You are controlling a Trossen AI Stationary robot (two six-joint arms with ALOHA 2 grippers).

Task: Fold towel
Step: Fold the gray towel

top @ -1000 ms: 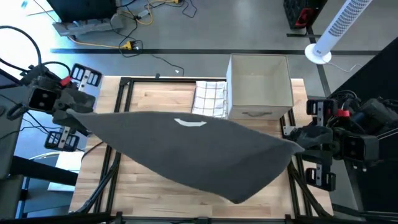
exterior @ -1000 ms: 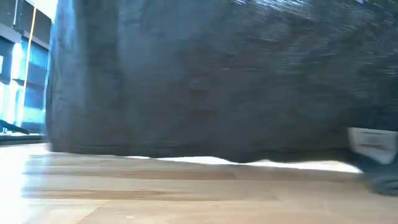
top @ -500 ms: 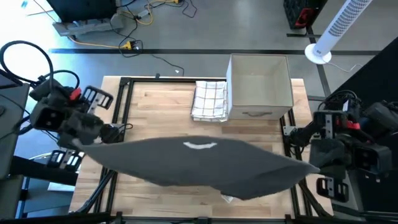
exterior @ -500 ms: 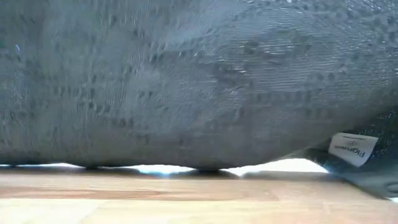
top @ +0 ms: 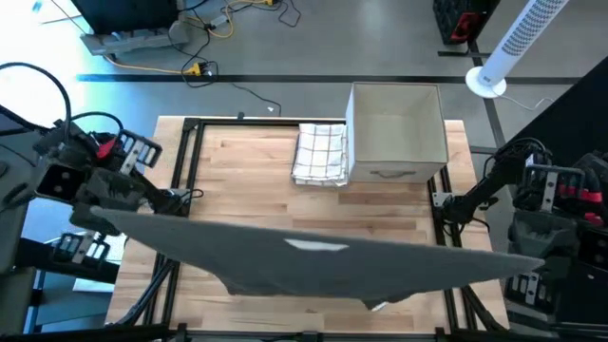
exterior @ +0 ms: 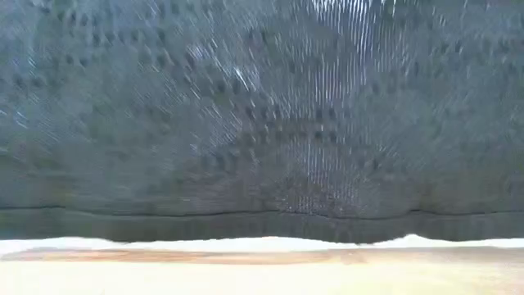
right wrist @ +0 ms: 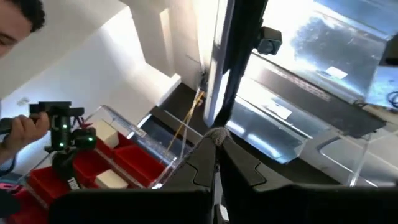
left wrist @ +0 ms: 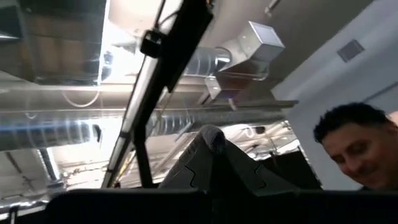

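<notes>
Above the wooden table point(top: 256, 171), grey towel point(top: 313, 261) stretched taut.

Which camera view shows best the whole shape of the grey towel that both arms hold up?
The high view: there the grey towel stretches across the table between the left gripper and the right gripper. The low view shows only its weave filling the picture. Each wrist view shows just a pinched corner between that arm's fingers.
</notes>
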